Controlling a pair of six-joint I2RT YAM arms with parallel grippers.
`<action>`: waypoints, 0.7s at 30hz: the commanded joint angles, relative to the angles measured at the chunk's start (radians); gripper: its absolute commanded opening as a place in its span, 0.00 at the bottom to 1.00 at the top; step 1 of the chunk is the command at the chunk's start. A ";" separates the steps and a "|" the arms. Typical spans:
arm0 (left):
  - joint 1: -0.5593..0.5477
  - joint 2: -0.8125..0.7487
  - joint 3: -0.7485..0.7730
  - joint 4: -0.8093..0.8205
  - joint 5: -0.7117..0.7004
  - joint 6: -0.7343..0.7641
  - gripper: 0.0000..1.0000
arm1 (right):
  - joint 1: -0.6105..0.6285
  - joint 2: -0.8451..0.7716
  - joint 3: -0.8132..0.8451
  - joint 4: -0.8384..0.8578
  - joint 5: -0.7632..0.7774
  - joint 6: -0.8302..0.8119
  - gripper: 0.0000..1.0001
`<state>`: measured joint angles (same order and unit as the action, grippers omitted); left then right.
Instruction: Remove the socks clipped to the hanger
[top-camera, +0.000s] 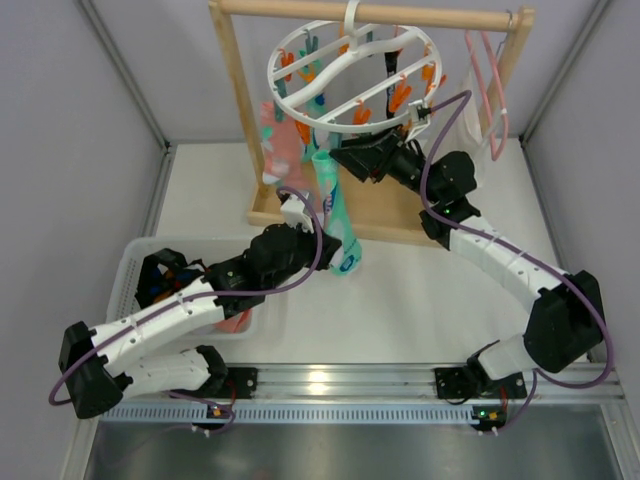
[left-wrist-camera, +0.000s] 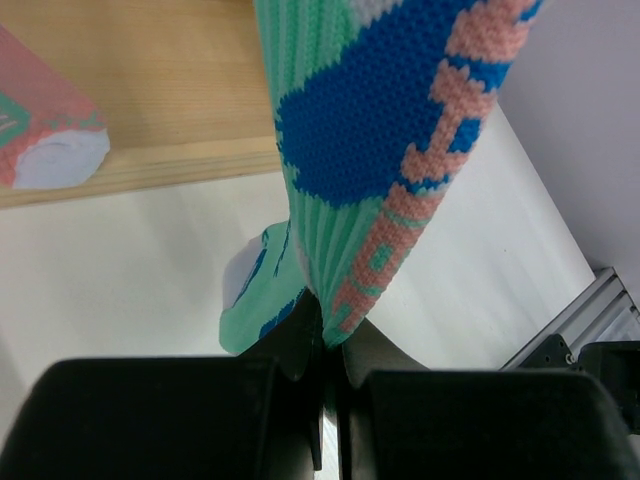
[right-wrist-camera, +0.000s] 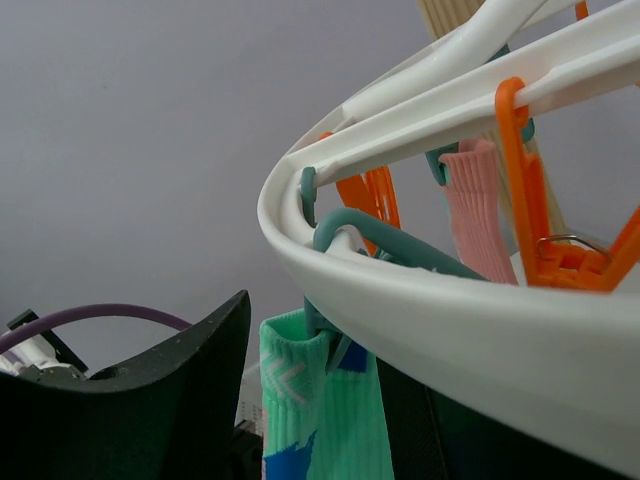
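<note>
The white ring hanger (top-camera: 350, 80) hangs from the wooden rack, with orange and teal clips under it. A mint-green sock with blue and salmon patterns (top-camera: 335, 205) hangs from a teal clip (right-wrist-camera: 330, 320) on the ring's near rim (right-wrist-camera: 450, 320). My left gripper (top-camera: 322, 250) is shut on this sock's lower end (left-wrist-camera: 380, 150), well above the table. My right gripper (top-camera: 340, 158) stands open around the sock's cuff (right-wrist-camera: 320, 420) and its clip, and the left finger (right-wrist-camera: 170, 390) is clear of the fabric. Pink socks (top-camera: 280, 140) hang further left, one seen behind the ring (right-wrist-camera: 478, 215).
A white bin (top-camera: 135, 265) at the left holds loose socks under my left arm. The wooden rack's base (top-camera: 390, 215) lies behind the hanging sock. A pink wire hanger (top-camera: 490, 90) with a white cloth (top-camera: 465, 130) hangs at the rack's right end.
</note>
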<state>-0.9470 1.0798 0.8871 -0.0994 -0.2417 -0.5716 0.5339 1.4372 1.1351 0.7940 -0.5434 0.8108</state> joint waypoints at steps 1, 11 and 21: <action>0.002 -0.021 0.041 0.003 0.016 0.007 0.00 | 0.008 -0.027 0.074 -0.039 -0.006 -0.061 0.49; 0.002 -0.014 0.041 0.001 0.030 0.004 0.00 | 0.044 -0.008 0.160 -0.182 0.089 -0.142 0.45; 0.002 -0.026 0.030 0.003 -0.004 0.010 0.00 | 0.064 -0.015 0.150 -0.214 0.152 -0.154 0.30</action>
<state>-0.9455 1.0798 0.8974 -0.0986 -0.2310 -0.5720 0.5739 1.4372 1.2457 0.5755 -0.4126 0.6735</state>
